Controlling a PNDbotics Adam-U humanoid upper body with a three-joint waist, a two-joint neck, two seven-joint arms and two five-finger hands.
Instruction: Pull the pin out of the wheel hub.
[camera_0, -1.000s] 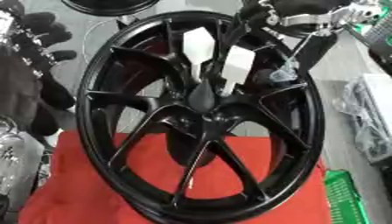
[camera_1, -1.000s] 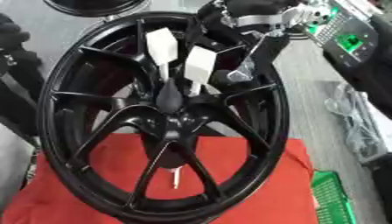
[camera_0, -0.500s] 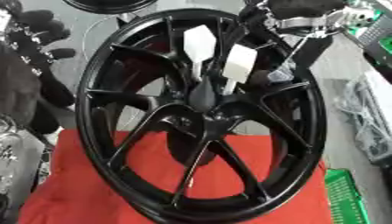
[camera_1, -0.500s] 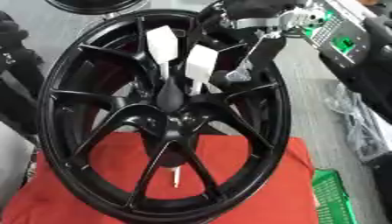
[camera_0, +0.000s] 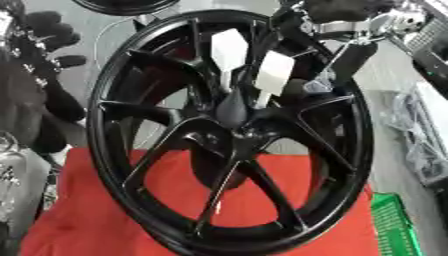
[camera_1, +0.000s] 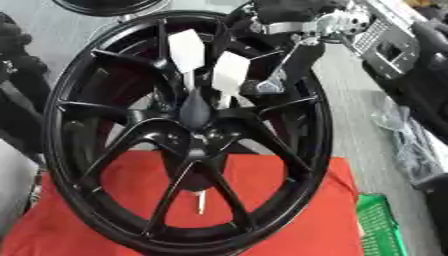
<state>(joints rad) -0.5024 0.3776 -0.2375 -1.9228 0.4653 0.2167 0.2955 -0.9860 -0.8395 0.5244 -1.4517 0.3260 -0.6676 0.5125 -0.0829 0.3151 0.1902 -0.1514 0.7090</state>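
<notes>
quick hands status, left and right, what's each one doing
Left hand: at the upper left edge beside the wheel, fingers curled, holding nothing visible.
Right hand: reaching over the rim toward the white pins; grip cannot be told.

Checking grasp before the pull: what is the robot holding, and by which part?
Cannot tell: the right hand reaches beside the white tabs by the hub, contact unclear.

Right hand (camera_0: 262, 82): fingers shifted slightly lower-left above the wheel over the last second, still open. Right arm (camera_1: 302, 22): followed, silver wrist joint drawn a little nearer the rim. Whole view drifted slightly; camera moved, not the wheel.
</notes>
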